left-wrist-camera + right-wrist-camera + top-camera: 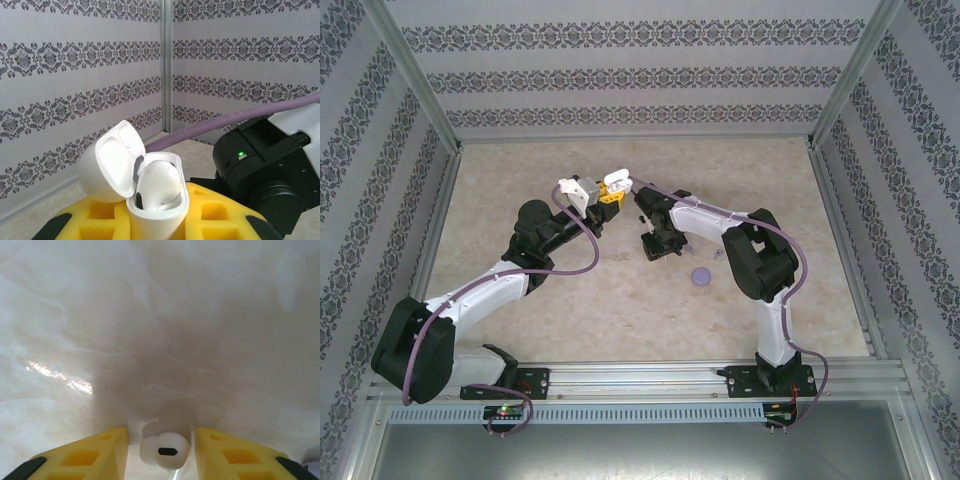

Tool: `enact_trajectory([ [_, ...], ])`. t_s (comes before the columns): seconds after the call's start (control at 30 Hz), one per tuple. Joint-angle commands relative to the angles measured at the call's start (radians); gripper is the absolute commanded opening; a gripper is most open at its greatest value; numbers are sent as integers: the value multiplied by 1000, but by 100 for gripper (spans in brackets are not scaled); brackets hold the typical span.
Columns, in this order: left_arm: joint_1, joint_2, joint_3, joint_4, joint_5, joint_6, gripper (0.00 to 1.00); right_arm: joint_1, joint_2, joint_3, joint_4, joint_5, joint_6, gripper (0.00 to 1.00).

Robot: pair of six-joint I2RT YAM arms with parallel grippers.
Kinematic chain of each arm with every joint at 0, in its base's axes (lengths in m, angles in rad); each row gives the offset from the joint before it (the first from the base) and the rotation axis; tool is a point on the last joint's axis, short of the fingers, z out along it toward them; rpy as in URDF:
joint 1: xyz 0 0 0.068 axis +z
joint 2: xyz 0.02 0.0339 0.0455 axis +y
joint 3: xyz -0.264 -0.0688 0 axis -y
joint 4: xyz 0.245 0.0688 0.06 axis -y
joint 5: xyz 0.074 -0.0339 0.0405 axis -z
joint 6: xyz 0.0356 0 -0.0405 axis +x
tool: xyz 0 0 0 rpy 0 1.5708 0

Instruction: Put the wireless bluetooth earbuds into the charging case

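The case is clamped in the left hand; an earbud is straddled, ungripped, by the parted right hand and could be flicked aside if pinched off-centre.

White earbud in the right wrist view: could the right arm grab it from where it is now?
Probably yes. The white earbud lies between the right arm's jaws, which stand open with a gap either side and nothing else between; closing should catch it.
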Motion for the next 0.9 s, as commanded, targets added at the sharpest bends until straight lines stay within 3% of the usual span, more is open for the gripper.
enact_trajectory([
  [0.0,1,-29,26,32,11,-4,0,5,24,15,-22,15,-4,37],
  [0.4,1,-26,35,26,16,-8,0,4,-50,-33,2,25,2,24],
  [0.87,2,-73,38,3,51,15,0,-35,-483,-64,25,106,51,21],
])
